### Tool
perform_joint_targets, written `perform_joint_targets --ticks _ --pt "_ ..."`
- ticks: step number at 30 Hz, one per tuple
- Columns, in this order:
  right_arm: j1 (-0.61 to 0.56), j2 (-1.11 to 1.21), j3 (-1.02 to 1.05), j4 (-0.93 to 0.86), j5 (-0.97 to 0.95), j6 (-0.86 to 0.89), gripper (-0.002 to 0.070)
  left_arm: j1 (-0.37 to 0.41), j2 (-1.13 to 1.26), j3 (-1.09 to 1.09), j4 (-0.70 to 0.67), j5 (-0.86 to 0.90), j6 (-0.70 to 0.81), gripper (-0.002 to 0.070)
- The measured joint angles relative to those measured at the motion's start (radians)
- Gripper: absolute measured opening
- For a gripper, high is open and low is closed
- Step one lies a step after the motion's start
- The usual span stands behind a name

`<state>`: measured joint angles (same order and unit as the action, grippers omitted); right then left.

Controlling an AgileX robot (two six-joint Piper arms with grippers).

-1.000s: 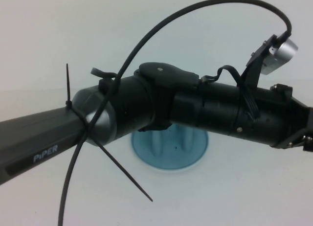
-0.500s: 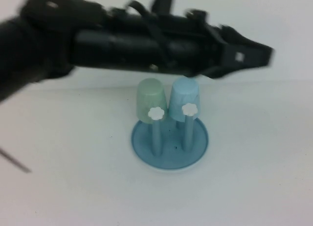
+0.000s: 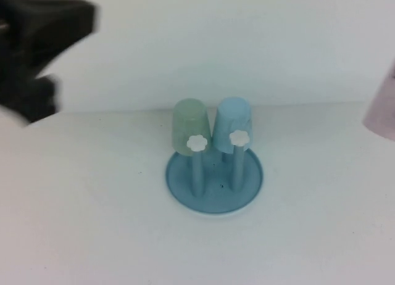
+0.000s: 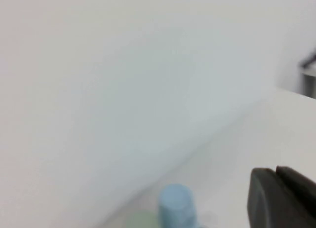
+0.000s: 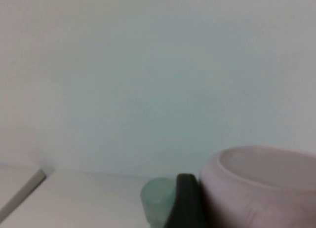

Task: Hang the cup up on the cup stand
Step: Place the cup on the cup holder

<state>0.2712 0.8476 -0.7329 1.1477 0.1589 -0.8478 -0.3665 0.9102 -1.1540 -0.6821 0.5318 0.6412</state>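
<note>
Left end effector [image 3: 37, 63] swung aside; right end effector [image 5: 185, 203] grips cup [image 5: 261, 188]

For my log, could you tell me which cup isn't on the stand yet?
The pink cup, held in the right claw; green cup and blue cup already hang.

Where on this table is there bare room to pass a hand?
Open table lies left, right and in front of the cup stand. Its middle is crowded: green cup and blue cup fill two pegs. Left claw hovers far left; right claw grips the pink cup at the right edge.
</note>
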Motion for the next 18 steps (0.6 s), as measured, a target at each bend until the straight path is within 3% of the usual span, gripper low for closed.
perform_joint_targets --ticks 4,10,18 --pt "0.000 0.195 -0.129 0.106 0.130 -0.228 0.0547 0.006 -0.141 0.135 0.146 -0.062 -0.076 0.0001" --pt "0.000 0.473 -0.262 0.477 0.340 -0.680 0.0547 0.006 -0.282 0.294 0.280 -0.147 -0.177 0.0001" --pt "0.064 0.741 -0.379 0.537 0.443 -1.006 0.0547 0.006 -0.308 0.360 0.335 -0.215 -0.233 0.0001"
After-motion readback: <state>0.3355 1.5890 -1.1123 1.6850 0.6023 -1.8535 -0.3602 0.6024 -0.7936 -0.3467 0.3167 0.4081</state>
